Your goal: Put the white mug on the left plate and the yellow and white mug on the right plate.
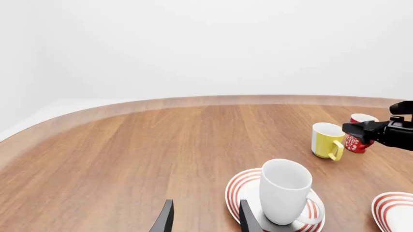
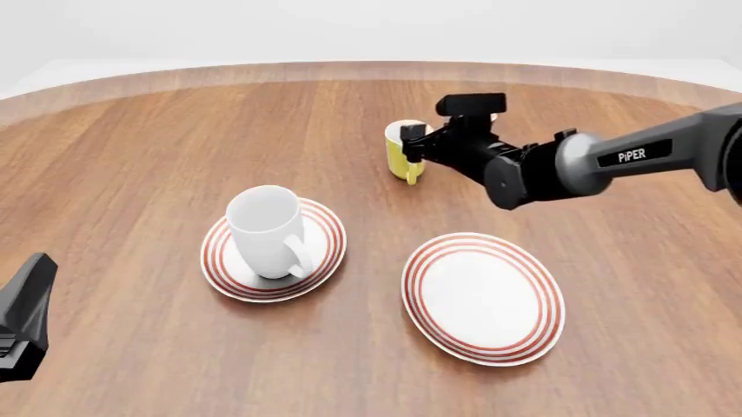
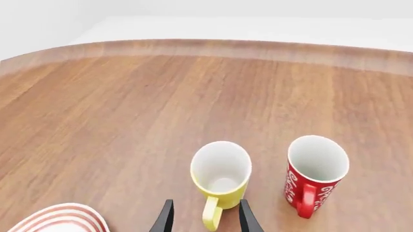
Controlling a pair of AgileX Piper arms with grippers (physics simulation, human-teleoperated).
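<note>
The white mug (image 2: 269, 230) stands upright on the left plate (image 2: 221, 263), its handle toward the near side. The right plate (image 2: 481, 298) lies bare. Beyond it stands the yellow and white mug (image 2: 400, 155), upright on the table. My right gripper (image 3: 205, 220) is open right at this mug (image 3: 221, 174), and the yellow handle (image 3: 211, 216) sits between its fingers. My left gripper (image 1: 203, 222) is open and holds nothing; it is drawn back to the near left, with the white mug (image 1: 284, 191) just off to one side of it.
A red cup with white swirls (image 3: 316, 176) stands upright close beside the yellow mug, on its right in the front view, where the right arm (image 2: 603, 161) mostly hides it. The rectangular wooden table's far edge (image 2: 347, 68) runs straight across the back.
</note>
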